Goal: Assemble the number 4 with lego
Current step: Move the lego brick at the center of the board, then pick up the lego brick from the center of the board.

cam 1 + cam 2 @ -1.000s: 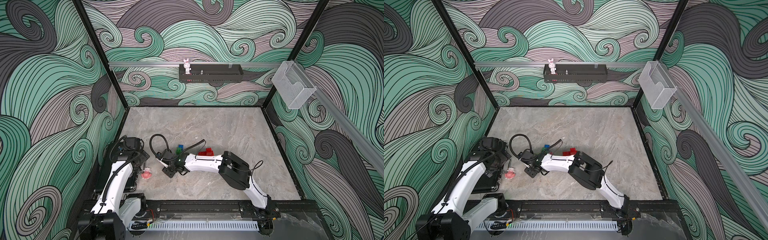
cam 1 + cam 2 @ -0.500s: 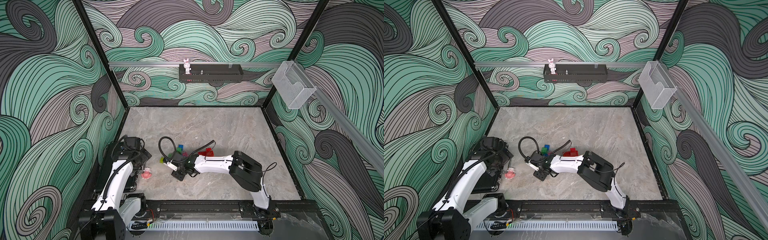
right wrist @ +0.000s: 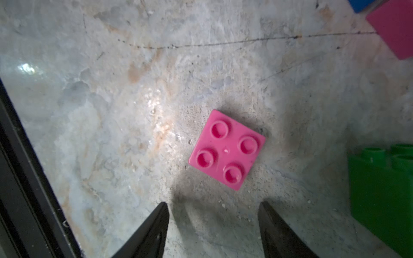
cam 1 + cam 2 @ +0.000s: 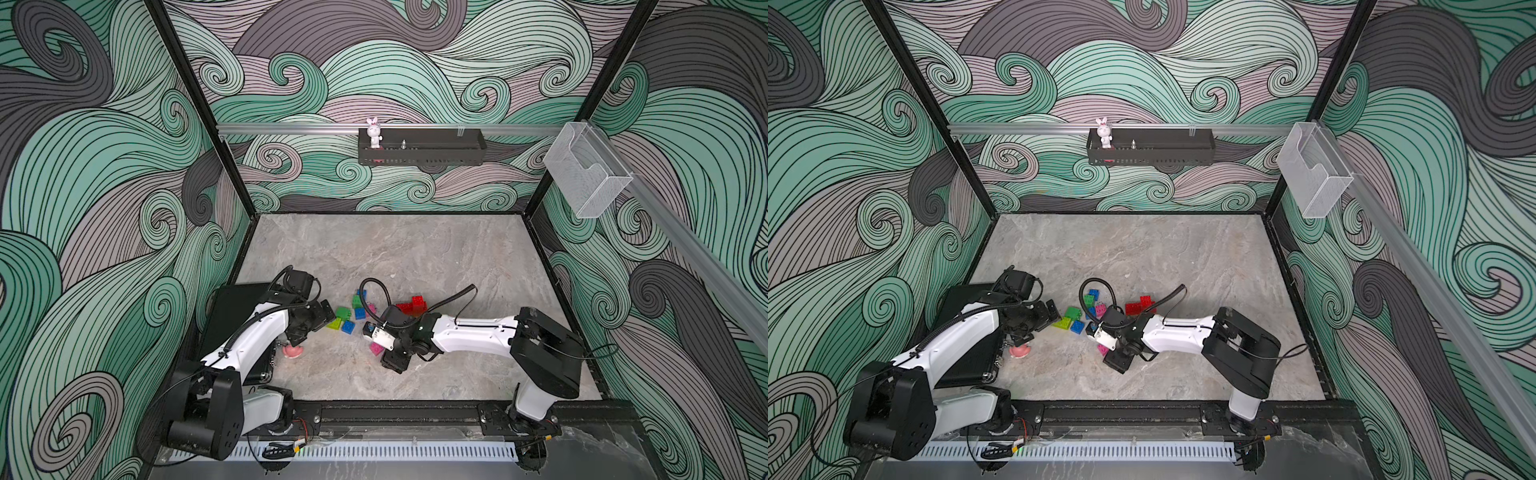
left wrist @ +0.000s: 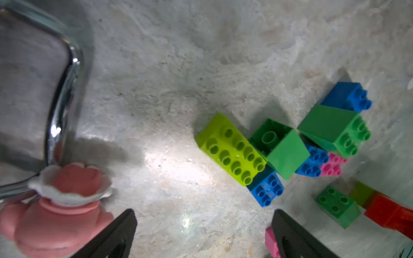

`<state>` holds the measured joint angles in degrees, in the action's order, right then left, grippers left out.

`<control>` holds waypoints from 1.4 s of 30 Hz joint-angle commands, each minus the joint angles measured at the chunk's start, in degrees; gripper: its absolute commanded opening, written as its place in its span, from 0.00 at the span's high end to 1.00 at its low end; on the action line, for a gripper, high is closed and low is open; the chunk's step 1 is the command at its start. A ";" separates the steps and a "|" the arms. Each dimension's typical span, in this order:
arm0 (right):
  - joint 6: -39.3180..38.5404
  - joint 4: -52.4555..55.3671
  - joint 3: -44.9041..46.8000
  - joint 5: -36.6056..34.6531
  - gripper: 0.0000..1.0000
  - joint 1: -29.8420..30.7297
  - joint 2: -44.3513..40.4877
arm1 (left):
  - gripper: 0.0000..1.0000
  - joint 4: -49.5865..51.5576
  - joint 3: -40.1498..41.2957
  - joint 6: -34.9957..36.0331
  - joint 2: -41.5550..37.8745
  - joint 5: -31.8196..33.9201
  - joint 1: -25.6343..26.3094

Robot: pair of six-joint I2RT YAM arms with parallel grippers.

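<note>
Green brick point(image 3: 383, 196) partly out of frame

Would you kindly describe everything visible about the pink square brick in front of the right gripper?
The pink brick is square, glossy plastic, with four round hollow-topped studs facing up. It lies flat and alone on the grey marbled table, turned diagonally to the right gripper, whose open jaws stand short of it, touching nothing.

One brick point(image 3: 226, 149) is pink, the tabletop point(image 3: 107, 107) marbled grey
</note>
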<state>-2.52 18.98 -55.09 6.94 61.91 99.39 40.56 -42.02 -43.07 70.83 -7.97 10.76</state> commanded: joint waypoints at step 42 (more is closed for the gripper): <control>17.07 12.89 -18.94 -10.81 0.50 4.11 12.67 | 0.01 2.94 -3.00 2.33 -0.43 7.05 -0.49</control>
<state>14.00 31.03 -72.64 -3.25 65.73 111.31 42.24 -44.56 -41.41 70.00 -0.69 10.63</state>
